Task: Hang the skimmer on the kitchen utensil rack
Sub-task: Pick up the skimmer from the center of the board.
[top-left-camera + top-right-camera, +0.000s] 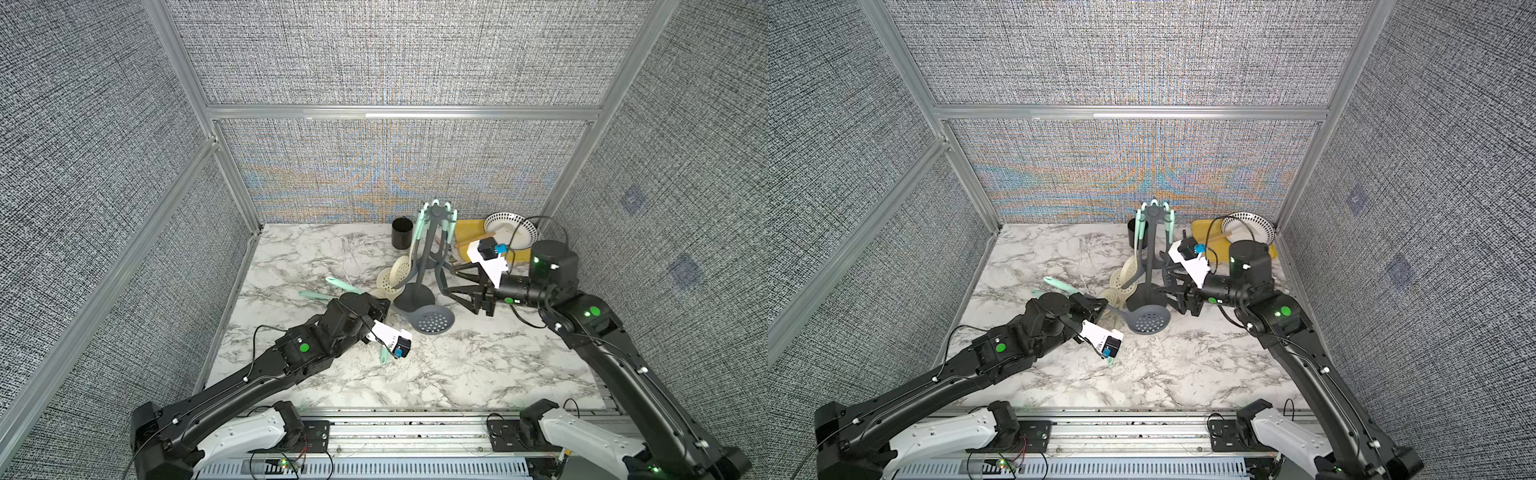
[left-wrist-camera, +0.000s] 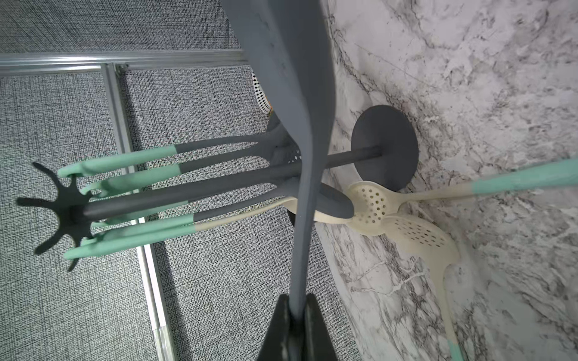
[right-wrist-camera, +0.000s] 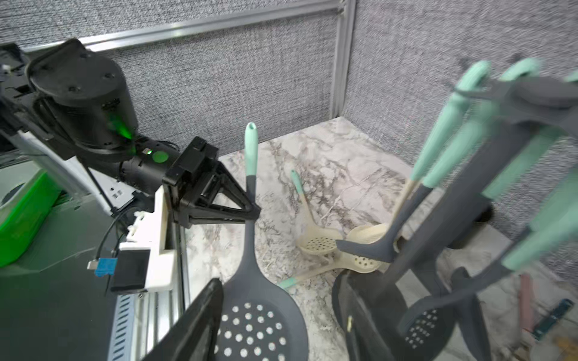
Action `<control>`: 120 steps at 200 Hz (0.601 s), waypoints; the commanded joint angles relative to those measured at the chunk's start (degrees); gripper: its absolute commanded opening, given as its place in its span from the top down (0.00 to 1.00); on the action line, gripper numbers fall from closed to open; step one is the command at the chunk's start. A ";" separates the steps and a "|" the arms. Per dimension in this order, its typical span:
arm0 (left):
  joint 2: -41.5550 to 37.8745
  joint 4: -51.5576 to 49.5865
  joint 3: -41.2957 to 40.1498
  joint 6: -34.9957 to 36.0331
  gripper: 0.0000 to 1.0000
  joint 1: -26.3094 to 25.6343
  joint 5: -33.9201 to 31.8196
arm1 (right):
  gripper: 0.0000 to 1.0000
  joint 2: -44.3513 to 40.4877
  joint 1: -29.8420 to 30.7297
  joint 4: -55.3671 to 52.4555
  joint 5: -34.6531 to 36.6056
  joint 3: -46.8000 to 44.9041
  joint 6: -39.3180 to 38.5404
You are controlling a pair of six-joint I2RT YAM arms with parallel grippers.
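Grey skimmer [image 1: 432, 320]: dark matte silicone, flat round perforated head, slim neck, mint handle tip; your left end effector [image 3: 250, 209] is clamped on its neck, head pointing away from the wrist toward the rack base.
Left end effector state: pressed together on the skimmer, seen clearly in the left wrist view.
Right end effector [image 1: 451, 289]: jaws apart, holding nothing, with the skimmer head just below and between them in its wrist view.
Kitchen utensil rack [image 1: 428, 253]: dark grey, round flat base, thin pole, star crown of hooks; several mint-handled tools already hang there.
Step in hand: you appear to be at a handover or regrasp, skimmer lifted off the table [image 1: 316, 249] beside the rack base.
Next move: likely needs the mint tip's hole raised to a free hook.
Loose items: two cream perforated spoons [image 1: 388, 280] lie by the base.
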 commanded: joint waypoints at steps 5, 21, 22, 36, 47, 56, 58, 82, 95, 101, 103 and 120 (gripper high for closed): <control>0.41 8.61 -1.46 14.42 0.98 -0.63 -5.87 | 0.39 4.19 3.43 -5.20 -0.39 1.41 -4.38; 0.86 12.22 -2.89 16.78 0.98 -0.90 -6.27 | 0.42 6.73 6.01 -4.69 1.10 1.03 -5.23; 0.92 12.31 -3.00 16.95 0.98 -0.94 -6.34 | 0.43 6.80 6.14 -4.62 1.24 0.96 -5.25; 1.32 15.66 -4.10 19.13 0.98 -1.62 -6.98 | 0.45 8.56 7.84 -4.21 3.39 0.23 -6.79; 1.50 18.87 -5.19 20.71 0.98 -2.23 -7.03 | 0.46 9.38 8.55 -3.97 4.46 -0.59 -8.10; 1.72 20.39 -5.65 21.98 0.98 -2.76 -7.26 | 0.48 9.52 8.95 -3.62 4.86 -1.38 -9.32; 1.71 20.74 -5.83 22.30 0.98 -2.93 -7.35 | 0.48 9.52 8.98 -3.46 4.95 -1.57 -9.56; 1.77 25.29 -7.40 24.89 0.98 -4.47 -7.46 | 0.51 9.51 9.10 -2.88 6.08 -3.57 -12.11; 1.85 25.97 -7.71 25.52 0.98 -4.85 -7.64 | 0.51 10.26 9.14 -3.66 5.85 -3.62 -13.28; 1.94 26.31 -7.78 25.63 0.98 -5.02 -7.72 | 0.51 10.70 9.16 -4.04 5.49 -3.39 -13.79; 1.90 26.46 -7.77 25.69 0.98 -5.07 -7.77 | 0.51 10.91 9.14 -4.14 5.44 -3.30 -13.85; 2.24 26.72 -7.93 26.25 0.98 -5.62 -8.11 | 0.51 12.35 9.16 -4.22 5.60 -2.75 -13.83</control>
